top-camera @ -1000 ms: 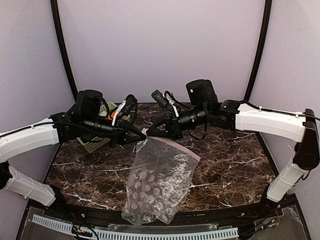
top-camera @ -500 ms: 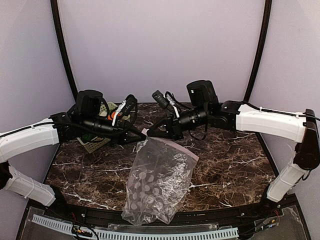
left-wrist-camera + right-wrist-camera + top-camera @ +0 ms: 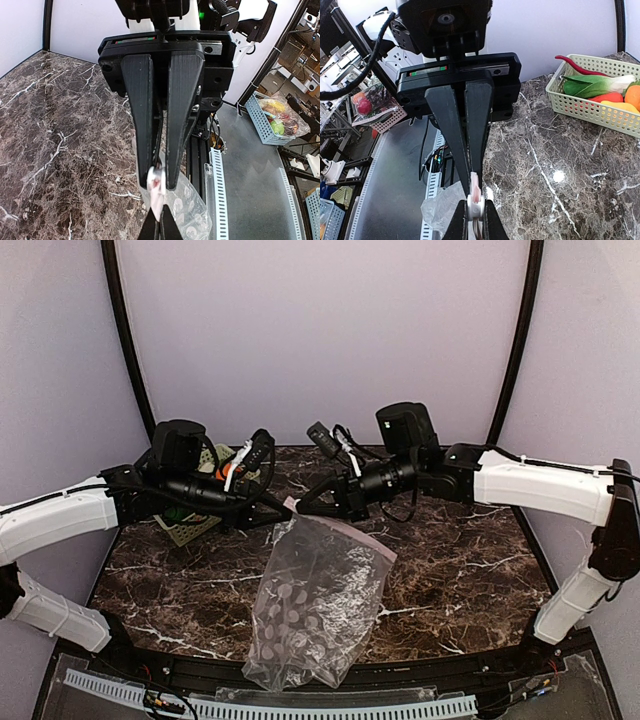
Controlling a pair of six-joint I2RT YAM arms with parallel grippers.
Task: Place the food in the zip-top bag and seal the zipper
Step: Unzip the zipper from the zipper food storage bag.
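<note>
The clear dotted zip-top bag [image 3: 310,610] lies across the marble table, its far left corner lifted between both grippers. The pink zipper [image 3: 345,532] runs along its far edge. My left gripper [image 3: 283,508] [image 3: 157,181] is shut on the pink zipper end. My right gripper [image 3: 300,508] [image 3: 474,179] faces it, shut on the zipper's white slider, fingertips almost touching. The food sits in the pale green basket [image 3: 570,102]: bok choy [image 3: 597,85], red chili [image 3: 575,63], orange fruit [image 3: 632,95], yellow piece [image 3: 620,106]. I see only dots in the bag.
The basket [image 3: 190,530] stands at the far left of the table, mostly hidden behind my left arm. The bag's bottom end reaches the table's front edge [image 3: 300,665]. A slotted white rail [image 3: 300,708] runs below that edge.
My right arm has edged slightly to the right. The bag and my left arm have barely moved.
</note>
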